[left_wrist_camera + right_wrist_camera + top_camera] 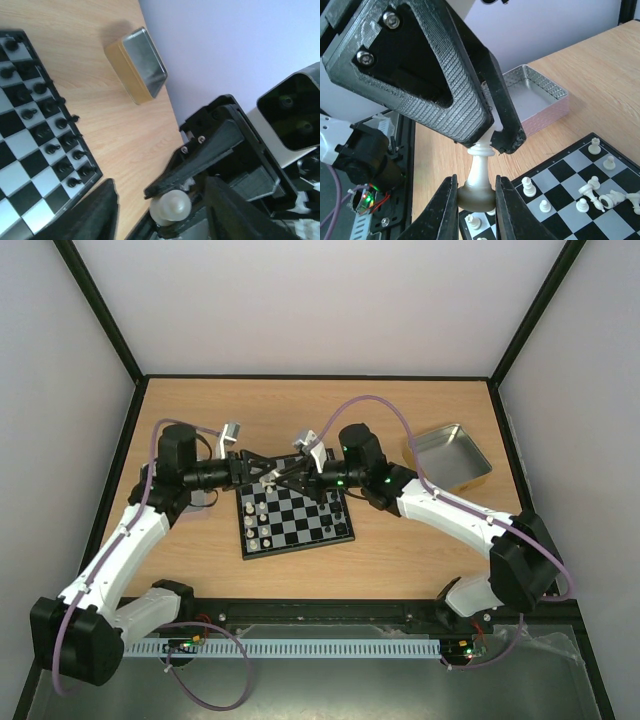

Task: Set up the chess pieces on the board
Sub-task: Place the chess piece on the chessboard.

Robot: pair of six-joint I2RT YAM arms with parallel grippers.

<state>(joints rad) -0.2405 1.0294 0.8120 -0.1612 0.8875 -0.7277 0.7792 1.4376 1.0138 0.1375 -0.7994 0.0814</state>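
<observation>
Where the two arms meet: over the far edge of the board [305, 528], with their fingertips facing each other above it.
Left arm [118, 545]: based at the near left of the board, it bends at an elbow left of the board and lies level toward the board's far edge.
Right arm [452, 510]: based at the near right of the board, it leans up and left, with the wrist pointed at the board's far edge.
Right end effector [476, 202]: fingers clamped on the base of a cream-white piece [479, 170], whose top points toward the other arm.
Left end effector [496, 137]: fingertips sit on either side of that piece's top. Whether they press on it, I cannot tell.
White chess pieces [529, 187]: on the board's left-hand squares, some standing and a few lying on their sides.
Black chess pieces [51, 148]: standing in roughly two rows along the board's right edge.
Tin [447, 450]: open, on the tabletop [400, 565] to the right of the board, well apart from it.
Second tin [535, 95]: open and silver, near the board's left side, seen only from the right wrist.
</observation>
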